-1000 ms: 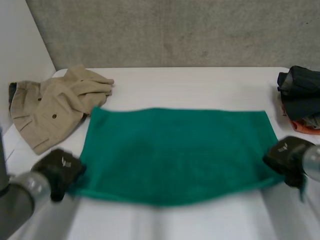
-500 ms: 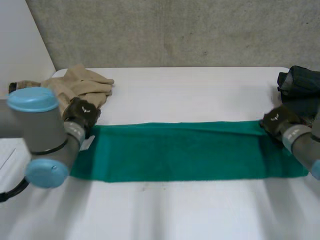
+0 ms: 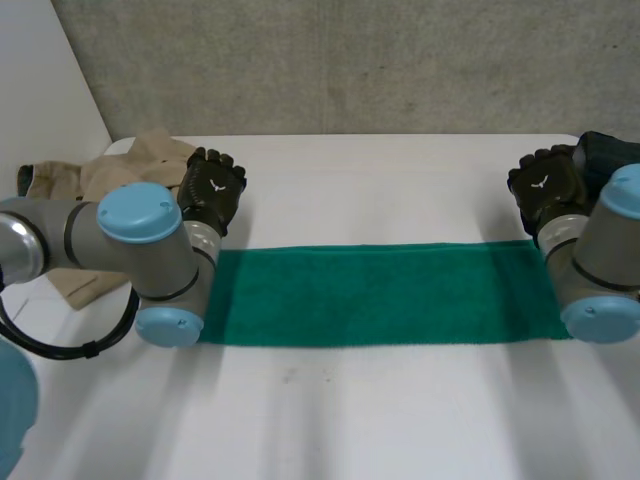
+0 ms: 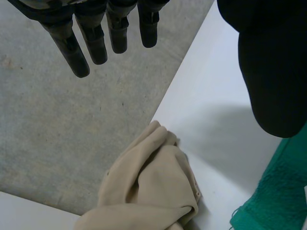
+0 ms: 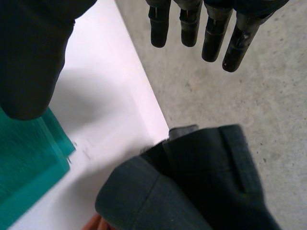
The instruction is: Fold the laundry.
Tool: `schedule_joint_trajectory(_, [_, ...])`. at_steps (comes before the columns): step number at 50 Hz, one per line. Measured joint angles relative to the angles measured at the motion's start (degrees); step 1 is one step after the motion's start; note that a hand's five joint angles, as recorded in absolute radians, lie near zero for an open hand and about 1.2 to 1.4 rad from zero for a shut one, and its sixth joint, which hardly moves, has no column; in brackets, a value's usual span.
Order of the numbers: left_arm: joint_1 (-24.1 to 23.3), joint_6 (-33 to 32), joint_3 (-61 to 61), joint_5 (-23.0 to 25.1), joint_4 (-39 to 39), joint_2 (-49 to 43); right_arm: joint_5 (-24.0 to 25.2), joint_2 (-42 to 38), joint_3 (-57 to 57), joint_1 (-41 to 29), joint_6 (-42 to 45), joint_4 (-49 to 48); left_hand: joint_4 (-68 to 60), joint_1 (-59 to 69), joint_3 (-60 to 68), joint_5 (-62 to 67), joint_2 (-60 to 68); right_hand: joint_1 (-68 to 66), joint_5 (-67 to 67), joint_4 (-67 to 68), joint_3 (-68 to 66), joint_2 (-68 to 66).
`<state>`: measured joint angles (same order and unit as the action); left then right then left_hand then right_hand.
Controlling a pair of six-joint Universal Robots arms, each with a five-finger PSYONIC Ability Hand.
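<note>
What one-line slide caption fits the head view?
Left hand and right hand, both open, hover beyond the far corners of a folded green towel on the white table.

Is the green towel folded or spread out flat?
Folded: the green towel lies as a narrow strip; the right wrist view shows stacked layers at its end.
</note>
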<state>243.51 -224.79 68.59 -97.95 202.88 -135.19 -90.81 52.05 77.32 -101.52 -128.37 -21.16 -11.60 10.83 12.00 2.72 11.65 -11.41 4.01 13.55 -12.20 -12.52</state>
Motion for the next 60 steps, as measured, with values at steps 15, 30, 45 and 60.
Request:
schedule_joint_trajectory(15, [-0.5, 6.3, 20.5, 0.6, -0.4, 18.8, 14.5, 18.8, 18.9, 11.5, -9.3, 24.5, 0.0, 0.0, 0.0, 0.0, 0.0, -2.7, 3.0, 2.9, -4.6, -4.3])
schedule_joint_trajectory(30, [-0.9, 10.8, 25.1, 0.9, -0.2, 20.7, 19.5, 11.7, 24.2, 18.2, -8.8, 13.8, 0.0, 0.0, 0.0, 0.0, 0.0, -15.1, 14.5, 16.0, -17.5, -17.6])
schedule_joint_trajectory(45, [-1.0, 10.7, 25.1, 0.8, -0.1, 21.6, 15.9, 10.8, 21.9, 23.0, -6.3, 11.0, 0.0, 0.0, 0.0, 0.0, 0.0, -33.2, 51.7, 54.5, -55.5, -54.7])
schedule_joint_trajectory(60, [-0.4, 10.9, 29.2, 0.9, -0.3, 26.9, 6.9, 14.7, 18.2, 24.5, 10.7, 9.9, 0.0, 0.0, 0.0, 0.0, 0.0, -33.2, 52.8, 54.6, -55.5, -54.7])
